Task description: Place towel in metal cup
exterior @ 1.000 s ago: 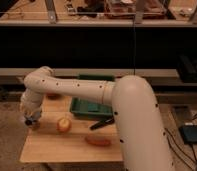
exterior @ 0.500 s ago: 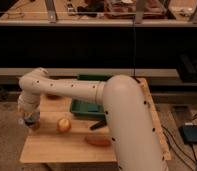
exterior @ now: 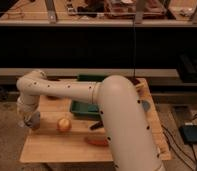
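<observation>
Mostly blocked view: the white arm (exterior: pixel 117 115) fills the lower middle and right of the frame, hiding a large part of the wooden table (exterior: pixel 57 147). The gripper (exterior: pixel 31 121) is seen at the left edge of the table, well above the top, just left of the round orange fruit (exterior: pixel 64 124). Something greyish is seen at the gripper tip, but whether it is the towel or the metal cup cannot be told, and how the tool stands on it cannot be told either. No towel and no metal cup can be picked out with certainty anywhere else; both may be covered by the arm or the gripper. The green tray (exterior: pixel 83 108) is partly cut off by the arm, only its left part and back rim showing. A reddish-orange long item (exterior: pixel 96 141) lies at the front, its right end hidden under the arm. A dark item (exterior: pixel 96 125) between tray and long item is too unclear to name. A grey-blue round disc (exterior: pixel 145 105) peeks out at the right of the arm. A dark box (exterior: pixel 191 134) with cables is on the floor at lower right.

Against the earlier frames, the arm's bulk is noted shifted further left and nearer the camera, more of the tray being covered. The gripper is kept at about the same left-edge spot. The fruit is unchanged.
</observation>
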`<state>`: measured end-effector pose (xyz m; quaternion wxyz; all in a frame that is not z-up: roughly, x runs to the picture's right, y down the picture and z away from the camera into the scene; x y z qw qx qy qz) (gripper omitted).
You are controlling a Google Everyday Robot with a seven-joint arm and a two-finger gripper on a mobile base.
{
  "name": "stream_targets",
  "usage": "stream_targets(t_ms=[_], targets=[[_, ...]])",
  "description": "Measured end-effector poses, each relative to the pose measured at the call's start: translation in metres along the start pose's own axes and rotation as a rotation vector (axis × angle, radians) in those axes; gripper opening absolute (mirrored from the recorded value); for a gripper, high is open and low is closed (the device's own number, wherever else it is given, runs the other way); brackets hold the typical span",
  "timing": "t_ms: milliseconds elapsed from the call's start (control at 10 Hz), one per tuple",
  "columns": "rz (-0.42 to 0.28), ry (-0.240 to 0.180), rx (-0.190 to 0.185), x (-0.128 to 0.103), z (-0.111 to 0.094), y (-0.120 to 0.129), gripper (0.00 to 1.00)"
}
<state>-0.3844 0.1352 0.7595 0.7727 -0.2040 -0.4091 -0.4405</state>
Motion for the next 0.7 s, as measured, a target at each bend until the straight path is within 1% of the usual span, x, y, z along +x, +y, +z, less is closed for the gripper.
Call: stream_targets(t_ms=[200,300,400,500,600,700], targets=[[0.008,-0.005,-0.004,0.001,0.002,0.003,0.80],[0.015,-0.010,0.003,0.003,0.001,0.004,0.80],[0.020,-0.023,0.025,0.004,-0.003,0.004,0.80],[0.024,-0.031,0.052,0.006,-0.012,0.002,0.80],[0.039,-0.036,0.090,0.008,-0.025,0.000,0.80],[0.063,-0.038,0.116,0.014,-0.036,0.005,0.80]])
